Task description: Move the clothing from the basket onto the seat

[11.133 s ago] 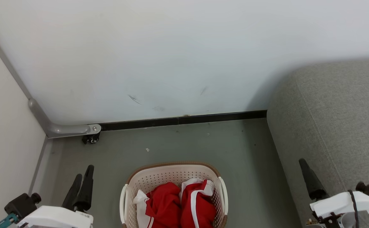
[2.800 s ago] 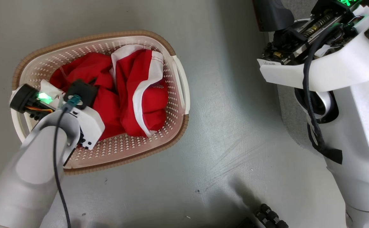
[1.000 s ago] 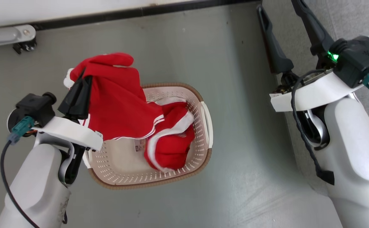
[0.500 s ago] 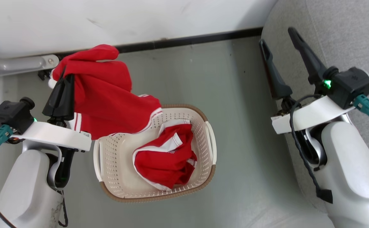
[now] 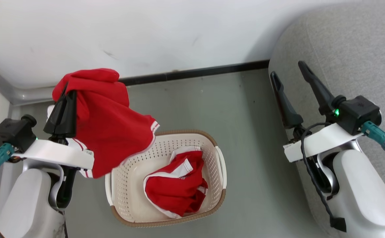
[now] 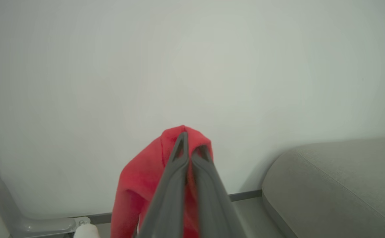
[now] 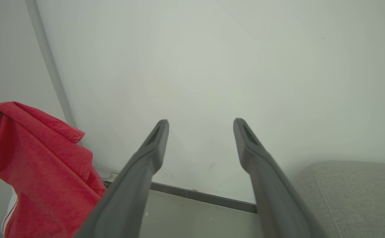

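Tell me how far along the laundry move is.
No clothing lies on the seat yet. In hand: the left gripper is shut on one red garment, raised above the basket. Left: carry it to the seat, then fetch the other red garment lying in the basket. The right gripper is open, empty.

Basket (image 5: 130, 185): cream-white oval plastic with perforated walls, a brown rim and white side handles. It stands upright on the floor.

First garment (image 5: 113, 132): bright red, with thin white stripes along the hem. It is held above the basket's left rim, pinched at its top fold by the closed left hand (image 5: 68, 96), and hangs loose. Its lower hem overlaps the rim in the head view; whether the two touch cannot be told.

Second garment (image 5: 174, 190): red with white panels and stripes, crumpled on the bottom of the basket's right half.

Seat (image 5: 344, 49): a large grey woven cushion with a rounded edge, to the right of the basket, with a strip of floor between them.
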`<state>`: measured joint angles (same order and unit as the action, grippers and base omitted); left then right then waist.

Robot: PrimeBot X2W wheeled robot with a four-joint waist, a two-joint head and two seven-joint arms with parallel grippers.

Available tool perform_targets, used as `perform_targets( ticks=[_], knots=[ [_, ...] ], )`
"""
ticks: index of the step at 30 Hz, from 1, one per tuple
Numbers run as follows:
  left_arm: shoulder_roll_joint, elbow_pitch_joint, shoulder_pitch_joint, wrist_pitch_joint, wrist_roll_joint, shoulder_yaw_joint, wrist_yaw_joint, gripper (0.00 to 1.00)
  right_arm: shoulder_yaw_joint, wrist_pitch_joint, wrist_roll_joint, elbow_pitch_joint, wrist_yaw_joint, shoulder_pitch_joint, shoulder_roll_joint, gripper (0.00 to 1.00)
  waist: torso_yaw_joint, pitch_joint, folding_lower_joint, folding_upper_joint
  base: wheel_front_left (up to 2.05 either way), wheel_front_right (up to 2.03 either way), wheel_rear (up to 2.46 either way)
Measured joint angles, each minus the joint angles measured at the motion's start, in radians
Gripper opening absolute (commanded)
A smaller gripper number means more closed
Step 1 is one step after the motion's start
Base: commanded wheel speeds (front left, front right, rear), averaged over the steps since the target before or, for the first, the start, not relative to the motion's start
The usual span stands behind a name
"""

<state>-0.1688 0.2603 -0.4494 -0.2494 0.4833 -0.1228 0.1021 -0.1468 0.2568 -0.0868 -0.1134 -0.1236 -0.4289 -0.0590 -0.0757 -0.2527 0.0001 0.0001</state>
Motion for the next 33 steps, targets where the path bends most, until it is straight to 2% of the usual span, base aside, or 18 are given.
perform_targets(
  ticks=[17,33],
  knots=[
    [-0.018,-0.038,0.032,0.0,-0.048,-0.011,-0.004,0.0,-0.039,0.0,-0.02,-0.032,0.0,0.103,0.002,1.0,0.002,0.128,0.0,0.0,0.0,0.0,0.0],
    [-0.01,-0.109,-0.019,0.002,-0.104,-0.133,0.006,0.0,-0.165,0.0,-0.059,-0.048,0.0,0.142,0.001,1.0,-0.003,0.212,0.0,0.0,0.0,0.0,0.0]
  ],
)
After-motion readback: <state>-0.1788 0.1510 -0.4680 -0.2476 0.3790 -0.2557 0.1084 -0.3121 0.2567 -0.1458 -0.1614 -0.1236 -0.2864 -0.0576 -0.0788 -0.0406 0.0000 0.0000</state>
